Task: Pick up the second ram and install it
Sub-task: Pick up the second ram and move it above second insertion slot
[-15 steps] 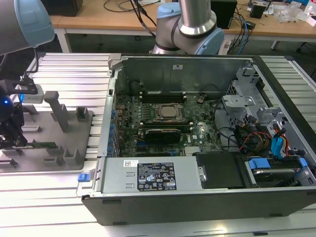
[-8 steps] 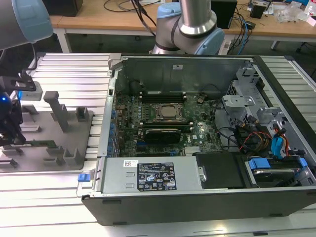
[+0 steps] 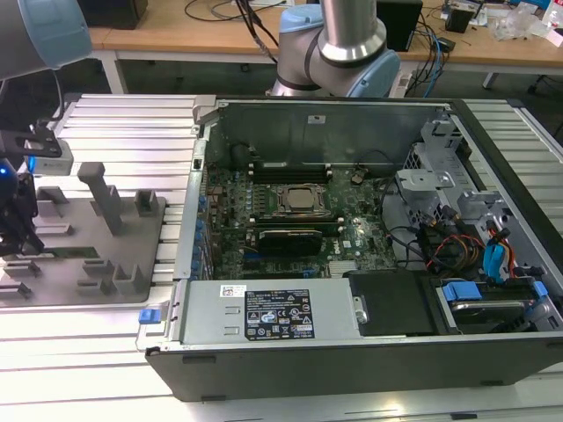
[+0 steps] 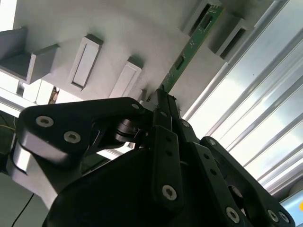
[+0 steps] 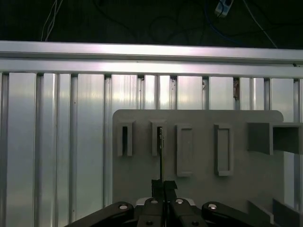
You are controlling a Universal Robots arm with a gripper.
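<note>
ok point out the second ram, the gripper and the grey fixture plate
second ram (image 4: 188, 49): second wrist view, mid green board.
gripper (image 5: 163, 185): first wrist view, between fingertips.
grey fixture plate (image 5: 203, 142): first wrist view, bare surface.

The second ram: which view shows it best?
Second wrist view: the second ram shows its green face, pinched by the gripper. The first wrist view shows it edge-on; the exterior view, a green sliver on the fixture.

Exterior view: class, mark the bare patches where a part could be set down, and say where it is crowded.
Bare ribbed table lies between the fixture plate and the far edge, and again in the near corner between the plate and the computer case. Crowded: the plate's blocks, where the gripper holds the second ram, and the case's inside.
</note>
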